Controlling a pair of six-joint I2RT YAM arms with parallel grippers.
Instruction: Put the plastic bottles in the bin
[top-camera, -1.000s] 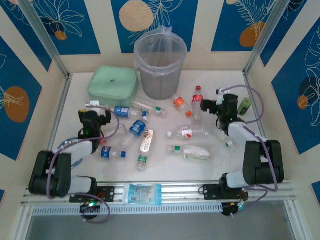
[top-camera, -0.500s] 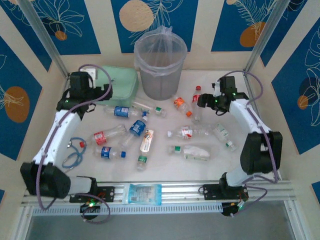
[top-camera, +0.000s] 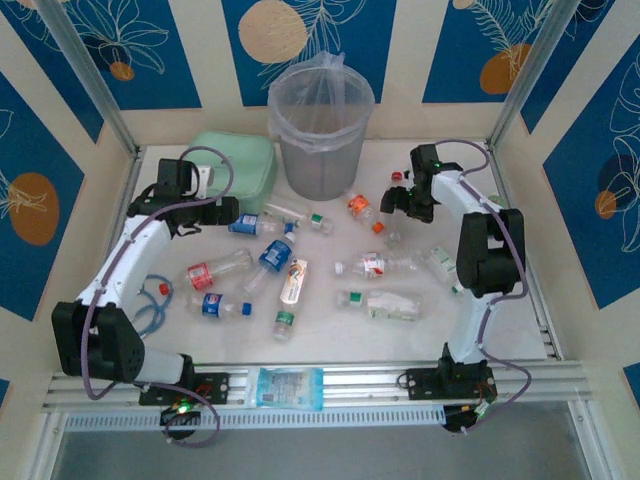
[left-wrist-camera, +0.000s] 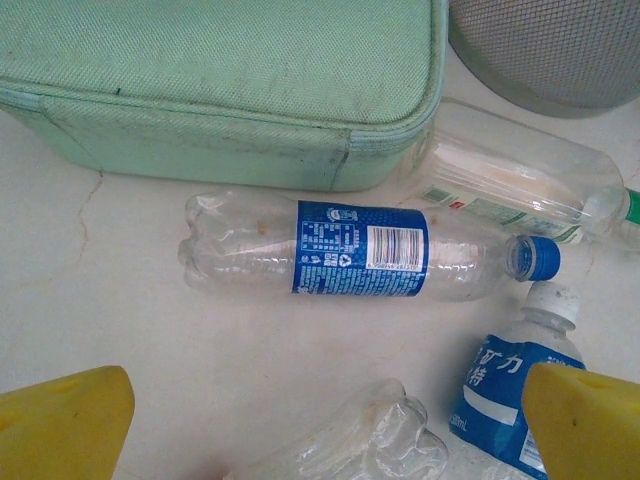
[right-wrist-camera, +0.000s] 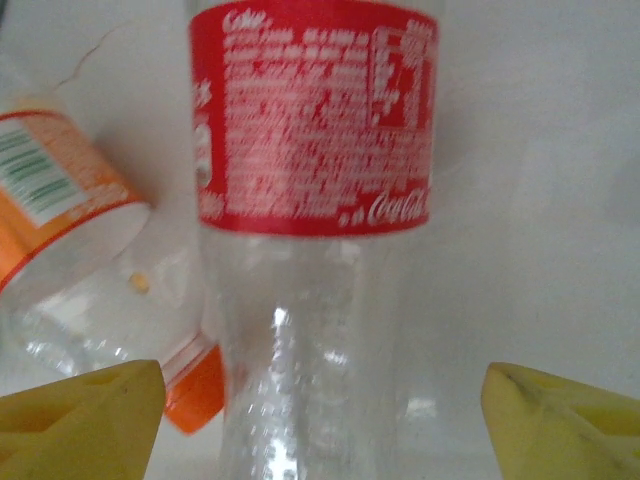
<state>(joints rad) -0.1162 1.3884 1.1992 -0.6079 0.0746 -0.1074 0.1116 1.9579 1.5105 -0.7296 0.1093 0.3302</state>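
Both arms have swung in toward the bin (top-camera: 320, 165) over the last half second. The plastic bottles (top-camera: 292, 283) have not stirred.

From above, the left gripper (top-camera: 224, 211) sits left of the bin and nearer the arms, beside the mint-green case (top-camera: 235, 160) and a blue-labelled bottle (top-camera: 246, 223). The right gripper (top-camera: 398, 203) is right of the bin, at a red-labelled bottle (top-camera: 392, 225). The other bottles lie scattered on the bench (top-camera: 430, 335), on the bin's near side. The liner hides whether any bottle is already inside.

In the left wrist view, the fingers (left-wrist-camera: 60, 420) are spread wide and hold nothing. The blue-labelled bottle (left-wrist-camera: 360, 260) lies crosswise ahead, and the bin is cut off at the top corner. The gripper should advance and straddle the label, clear of the case.

In the right wrist view, the fingers (right-wrist-camera: 80, 415) flank the red-labelled bottle (right-wrist-camera: 315, 130) with gaps on both sides, so nothing is gripped. It should close squarely on the body and keep the orange-labelled bottle (right-wrist-camera: 60, 190) out. The cap is out of frame and the picture is soft.
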